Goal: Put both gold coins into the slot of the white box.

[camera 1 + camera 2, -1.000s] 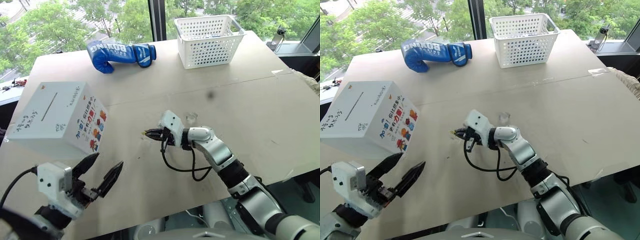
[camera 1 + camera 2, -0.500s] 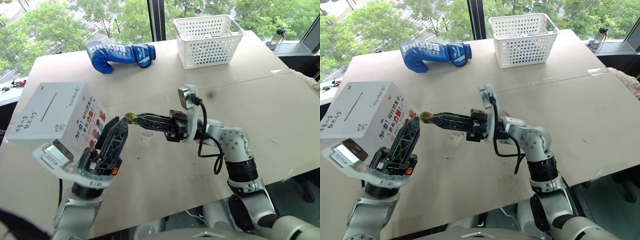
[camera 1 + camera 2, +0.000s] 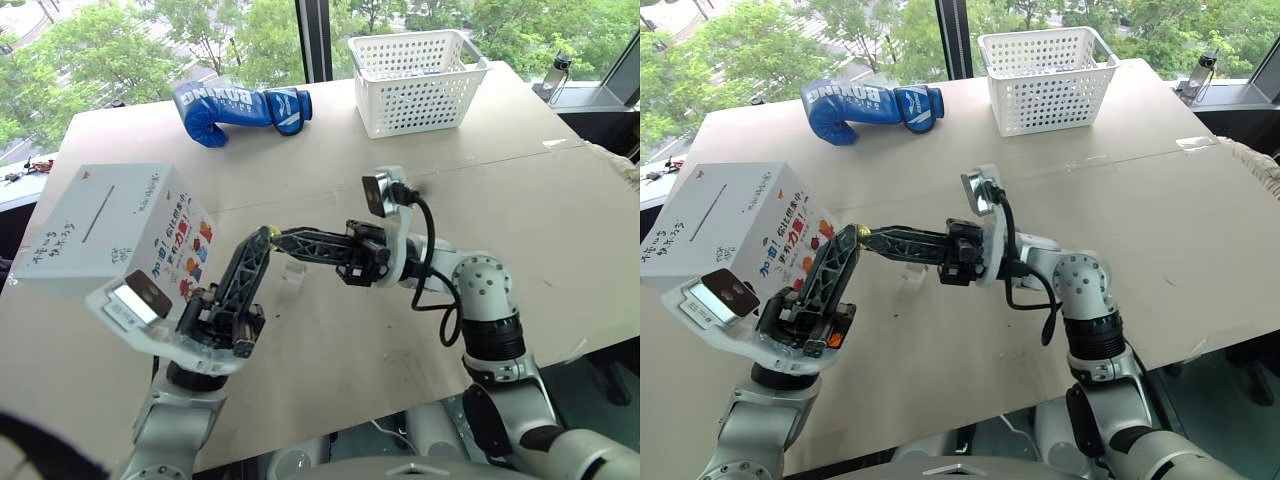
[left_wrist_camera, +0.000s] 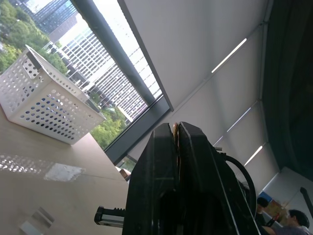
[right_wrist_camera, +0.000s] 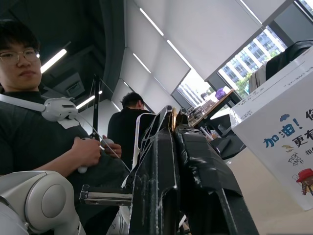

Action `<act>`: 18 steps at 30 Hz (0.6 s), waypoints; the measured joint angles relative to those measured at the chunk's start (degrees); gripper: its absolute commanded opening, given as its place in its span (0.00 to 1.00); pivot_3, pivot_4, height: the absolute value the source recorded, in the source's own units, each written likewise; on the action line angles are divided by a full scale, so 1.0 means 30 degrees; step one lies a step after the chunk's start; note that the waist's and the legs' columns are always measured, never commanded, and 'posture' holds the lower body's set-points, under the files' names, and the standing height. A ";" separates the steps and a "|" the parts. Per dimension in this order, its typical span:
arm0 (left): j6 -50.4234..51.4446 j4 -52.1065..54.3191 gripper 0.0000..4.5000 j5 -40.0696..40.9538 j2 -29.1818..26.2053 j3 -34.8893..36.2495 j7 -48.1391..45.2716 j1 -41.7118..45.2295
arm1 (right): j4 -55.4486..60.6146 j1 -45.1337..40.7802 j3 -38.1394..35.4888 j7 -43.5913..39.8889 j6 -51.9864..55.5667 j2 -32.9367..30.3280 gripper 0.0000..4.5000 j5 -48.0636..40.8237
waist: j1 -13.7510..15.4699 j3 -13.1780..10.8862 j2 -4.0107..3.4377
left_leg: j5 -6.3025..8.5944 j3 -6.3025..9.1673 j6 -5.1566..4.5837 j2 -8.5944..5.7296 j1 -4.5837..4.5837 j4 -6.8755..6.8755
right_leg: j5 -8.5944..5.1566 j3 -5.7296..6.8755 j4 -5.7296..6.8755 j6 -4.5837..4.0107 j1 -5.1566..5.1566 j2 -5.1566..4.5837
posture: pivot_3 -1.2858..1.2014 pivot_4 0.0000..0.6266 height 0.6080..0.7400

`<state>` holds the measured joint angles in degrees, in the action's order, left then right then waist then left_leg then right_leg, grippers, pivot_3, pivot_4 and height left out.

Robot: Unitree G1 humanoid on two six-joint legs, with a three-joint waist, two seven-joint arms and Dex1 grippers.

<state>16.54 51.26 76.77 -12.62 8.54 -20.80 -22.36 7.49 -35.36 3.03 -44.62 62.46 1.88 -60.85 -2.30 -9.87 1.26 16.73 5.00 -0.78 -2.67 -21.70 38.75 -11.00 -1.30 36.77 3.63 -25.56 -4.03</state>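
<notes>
- Now mid-air over the table, left of its middle: left gripper (image 3: 262, 243) and right gripper (image 3: 281, 238) meeting tip to tip, each with its fingers pressed together on the same gold coin (image 3: 268, 232).
- Looks like a pass of the coin from the right gripper to the left.
- Best done by confirming the receiving pinch is firm and centred on the disc before loosening the other, then opening that one slowly and drawing it straight back along its own fingers, without twisting.
- Worth avoiding any sideways tug: tiny, smooth, hard metal, prone to squirting out of flat black fingers and rolling off across the table.
- Next, presumably, turning the coin edge-on and lining it up with the slot (image 3: 98, 213), a thin dark straight slit in the top face of the white box (image 3: 150, 250), just beside the grippers, at the left edge.
- White box: matte cardboard cube, crisp corners, colourful cartoon print and handwriting on its sides; light, so likely to shift if nudged.
- Table: pale, flat, slightly scuffed.
- Along the far edge: perforated white plastic basket (image 3: 418, 80), rigid; blue boxing glove (image 3: 240, 108), padded and glossy.
</notes>
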 measured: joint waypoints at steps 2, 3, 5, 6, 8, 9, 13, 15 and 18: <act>-0.0098 -0.0016 0.01 0.0000 -0.0163 -0.0065 0.0000 0.0117 | 0.0001 -0.0010 -0.0002 0.0059 0.0004 -0.0029 0.06 -0.0157 | 0.0005 0.0000 0.0001 | 0.0000 -0.0001 -0.0001 -0.0001 0.0000 0.0001 | 0.0000 -0.0001 0.0000 0.0000 0.0001 0.0000 | 0.52 0.24 0.85; -0.0139 -0.0015 0.00 0.0000 -0.0205 -0.0108 0.0000 0.0152 | 0.0000 -0.0022 -0.0002 0.0097 0.0008 -0.0070 0.13 -0.0203 | 0.0003 0.0001 0.0001 | 0.0000 -0.0002 -0.0001 -0.0001 0.0000 0.0000 | 0.0000 -0.0001 0.0000 0.0000 0.0000 0.0000 | 0.52 0.24 0.85; -0.0205 -0.0016 0.00 0.0003 -0.0268 -0.0221 0.0005 0.0200 | -0.0003 -0.0032 0.0010 0.0168 0.0037 -0.0155 0.26 -0.0223 | 0.0000 0.0000 0.0000 | 0.0000 -0.0002 -0.0001 -0.0002 0.0000 0.0000 | 0.0000 -0.0001 -0.0001 0.0001 0.0001 0.0000 | 0.52 0.24 0.85; -0.0218 -0.0016 0.00 0.0000 -0.0285 -0.0236 0.0014 0.0241 | -0.0003 -0.0037 0.0007 0.0233 0.0036 -0.0187 0.34 -0.0224 | 0.0004 0.0000 0.0000 | 0.0000 -0.0001 -0.0001 -0.0002 0.0000 0.0000 | 0.0000 -0.0001 -0.0001 0.0000 0.0001 0.0000 | 0.52 0.24 0.85; -0.0239 -0.0032 0.00 -0.0084 -0.0524 -0.0176 0.0623 0.0530 | 0.0003 -0.0043 0.0028 0.0442 -0.0056 -0.0239 0.54 -0.0207 | 0.0006 0.0000 0.0000 | -0.0001 0.0005 0.0000 -0.0001 0.0000 0.0001 | 0.0000 0.0003 0.0001 0.0001 0.0000 0.0001 | 0.52 0.24 0.85; -0.0241 -0.0034 0.00 -0.0087 -0.0577 -0.0121 0.0770 0.0623 | 0.0003 -0.0044 0.0031 0.0469 -0.0087 -0.0249 0.62 -0.0203 | 0.0007 0.0000 0.0000 | -0.0001 0.0006 0.0000 -0.0001 0.0000 0.0001 | 0.0000 0.0004 0.0001 0.0000 0.0000 0.0001 | 0.52 0.24 0.85; -0.0148 0.0000 0.00 0.0887 -0.3395 0.1719 0.2642 0.1101 | 0.0228 -0.0594 0.1242 -0.0657 -0.1602 -0.2457 0.79 0.1808 | 0.0022 -0.0004 -0.0006 | -0.0004 0.0012 0.0006 0.0000 0.0000 0.0006 | 0.0000 0.0011 0.0006 0.0001 -0.0002 0.0001 | 0.52 0.24 0.85; -0.0147 0.0028 0.00 0.1474 -0.5859 0.4082 0.4181 0.1702 | 0.0081 -0.1271 0.2006 -0.1931 -0.4269 -0.3729 0.79 0.4336 | 0.0040 -0.0002 -0.0001 | -0.0006 0.0014 0.0008 -0.0002 0.0001 0.0017 | 0.0000 0.0017 0.0003 0.0003 0.0002 0.0002 | 0.52 0.24 0.85; 0.0208 -0.0066 0.00 0.1497 -0.9264 0.6916 0.5991 0.2807 | -0.0754 -0.2270 0.2457 -0.3145 -0.8038 -0.3627 0.79 0.6713 | -0.0040 -0.0009 -0.0006 | -0.0028 0.0005 0.0049 -0.0002 0.0006 0.0022 | 0.0000 0.0007 0.0006 0.0004 -0.0003 0.0029 | 0.52 0.24 0.85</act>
<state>17.17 51.06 81.26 -40.41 29.28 -2.82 -13.94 5.23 -42.17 10.40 -54.06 38.35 -9.00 -40.71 -2.42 -9.89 1.25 16.65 5.01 -0.63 -2.68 -21.68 38.82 -11.00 -1.28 36.79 3.65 -25.57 -3.94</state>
